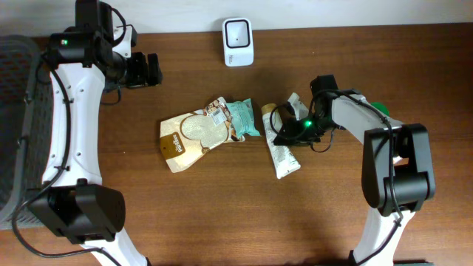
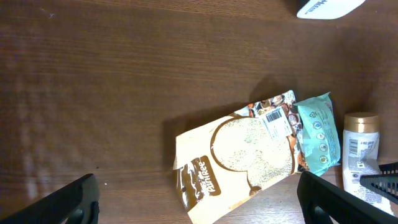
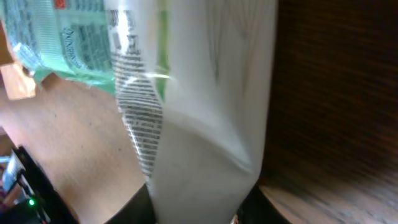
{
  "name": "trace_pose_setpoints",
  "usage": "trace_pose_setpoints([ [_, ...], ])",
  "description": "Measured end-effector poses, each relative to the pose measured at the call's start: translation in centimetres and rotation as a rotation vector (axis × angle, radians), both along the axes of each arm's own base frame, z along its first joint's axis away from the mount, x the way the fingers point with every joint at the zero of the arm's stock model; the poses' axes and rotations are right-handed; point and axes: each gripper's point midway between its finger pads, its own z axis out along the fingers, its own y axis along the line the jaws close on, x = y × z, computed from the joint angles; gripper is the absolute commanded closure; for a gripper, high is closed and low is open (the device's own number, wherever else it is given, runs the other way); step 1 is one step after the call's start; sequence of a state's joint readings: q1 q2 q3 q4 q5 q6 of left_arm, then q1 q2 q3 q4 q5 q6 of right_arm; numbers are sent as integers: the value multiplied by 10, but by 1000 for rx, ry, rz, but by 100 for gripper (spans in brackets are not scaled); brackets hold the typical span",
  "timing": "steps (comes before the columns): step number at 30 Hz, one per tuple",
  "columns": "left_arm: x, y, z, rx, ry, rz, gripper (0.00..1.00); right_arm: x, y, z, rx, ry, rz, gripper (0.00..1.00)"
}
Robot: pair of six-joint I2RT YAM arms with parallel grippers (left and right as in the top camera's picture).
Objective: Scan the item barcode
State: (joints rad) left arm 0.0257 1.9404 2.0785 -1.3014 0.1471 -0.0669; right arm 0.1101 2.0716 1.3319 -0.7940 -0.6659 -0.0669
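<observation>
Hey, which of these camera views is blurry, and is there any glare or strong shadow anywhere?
Right wrist: too close, so the white tube and its barcode are soft and the stripes look warped. Left wrist: sharp, pale sheen on the table, a shadow left of the brown bag. Overhead: evenly lit and clear.

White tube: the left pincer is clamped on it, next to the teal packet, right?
No. The right pincer is closing on the white tube, as the overhead and right wrist views show; the left pincer hangs open, away from it. The tube does lie next to the teal packet.
</observation>
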Motion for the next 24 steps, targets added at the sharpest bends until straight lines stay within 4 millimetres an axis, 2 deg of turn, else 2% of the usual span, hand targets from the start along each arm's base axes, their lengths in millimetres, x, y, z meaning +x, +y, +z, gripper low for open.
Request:
trace_pose_setpoints([
  [1,0,0,0,0,0,0,1,0,1,1,11,2,1,96],
  [8,0,0,0,0,0,0,1,-3,5,8,70,34,-8,96],
  [11,0,0,0,0,0,0,1,-5,0,13,95,64,-25,96],
  [15,0,0,0,0,0,0,1,-3,-11,28,176,71,-52,96],
  [19,0,0,0,0,0,0,1,4,-14,57,283,10,-64,96],
  [24,0,0,0,0,0,0,1,4,-2,137,441,-224,23,96],
])
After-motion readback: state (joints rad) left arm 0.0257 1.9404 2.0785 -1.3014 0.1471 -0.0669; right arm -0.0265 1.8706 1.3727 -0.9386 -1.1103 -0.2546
